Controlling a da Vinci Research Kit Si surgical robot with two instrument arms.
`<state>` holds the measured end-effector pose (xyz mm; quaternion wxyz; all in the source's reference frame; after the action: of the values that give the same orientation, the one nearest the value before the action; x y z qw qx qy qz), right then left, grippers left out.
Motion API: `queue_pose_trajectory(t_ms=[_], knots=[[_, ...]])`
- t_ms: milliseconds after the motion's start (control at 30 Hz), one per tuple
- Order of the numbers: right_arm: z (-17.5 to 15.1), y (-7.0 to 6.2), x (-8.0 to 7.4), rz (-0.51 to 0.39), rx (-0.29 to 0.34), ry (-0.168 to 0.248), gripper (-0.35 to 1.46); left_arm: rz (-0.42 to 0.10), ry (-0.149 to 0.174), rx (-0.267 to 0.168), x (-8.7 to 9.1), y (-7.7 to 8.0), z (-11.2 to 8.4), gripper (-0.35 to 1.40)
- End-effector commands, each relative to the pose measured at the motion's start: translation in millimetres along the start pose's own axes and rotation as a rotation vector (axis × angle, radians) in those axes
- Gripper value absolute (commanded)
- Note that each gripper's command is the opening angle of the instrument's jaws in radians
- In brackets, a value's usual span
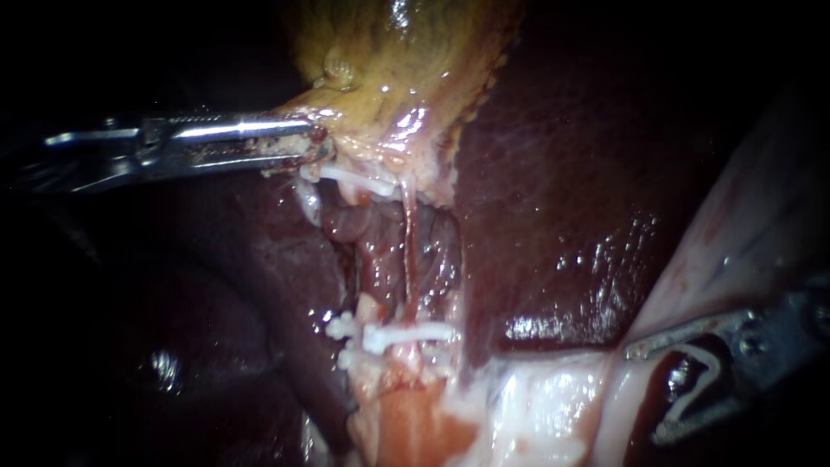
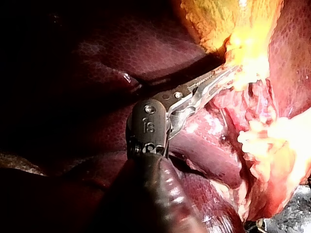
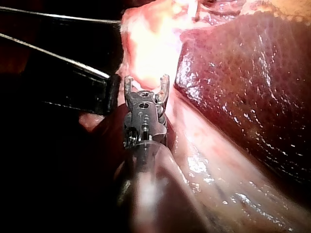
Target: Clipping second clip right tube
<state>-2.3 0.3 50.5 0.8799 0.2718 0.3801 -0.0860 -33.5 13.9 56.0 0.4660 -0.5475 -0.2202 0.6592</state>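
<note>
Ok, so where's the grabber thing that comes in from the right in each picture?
Endoscope view: the right instrument is low on the right, a white clip held between its jaws, under the liver.
Left wrist view: not in it; only the left instrument, jaws shut on the gallbladder.
Right wrist view: its own instrument, the liver beside its jaws.
Shared landmark: the dark red liver.

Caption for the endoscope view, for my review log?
Left instrument grips the gallbladder; right instrument holds a clip away from the clipped tube.
</note>
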Motion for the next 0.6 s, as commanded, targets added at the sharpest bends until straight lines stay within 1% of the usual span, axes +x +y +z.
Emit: queue_pose_trajectory(t_ms=[33, 133, 200, 267, 367, 500, 600], knots=[[-0.1, 0.0, 0.0, 0.000, 0.000, 0.000, 0.50, 0.000, 0.000, -0.001, 0.0, 0.0, -0.1, -0.35], [-0.1, 0.0, 0.0, 0.000, 0.000, 0.000, 0.50, -0.001, -0.001, -0.003, 0.2, 0.1, -0.5, -0.35], [-0.1, 0.0, 0.0, 0.000, 0.000, 0.000, 0.50, -0.003, -0.003, -0.006, 0.5, 0.1, -1.1, -0.35], [-0.1, 0.0, 0.0, 0.000, 0.000, 0.000, 0.50, -0.007, -0.007, -0.013, 1.3, 0.1, -2.1, -0.35], [-0.1, 0.0, 0.0, 0.000, 0.000, 0.000, 0.50, -0.015, -0.006, 0.003, 2.7, 0.1, -3.8, -0.35], [-0.1, 0.0, 0.0, 0.000, 0.000, 0.000, 0.50, -0.035, 0.023, 0.021, 5.0, -0.3, -6.6, -0.35], [-0.1, 0.0, 0.0, 0.000, 0.000, 0.000, 0.50, -0.037, 0.044, 0.046, 6.1, -0.6, -8.1, -0.35]])
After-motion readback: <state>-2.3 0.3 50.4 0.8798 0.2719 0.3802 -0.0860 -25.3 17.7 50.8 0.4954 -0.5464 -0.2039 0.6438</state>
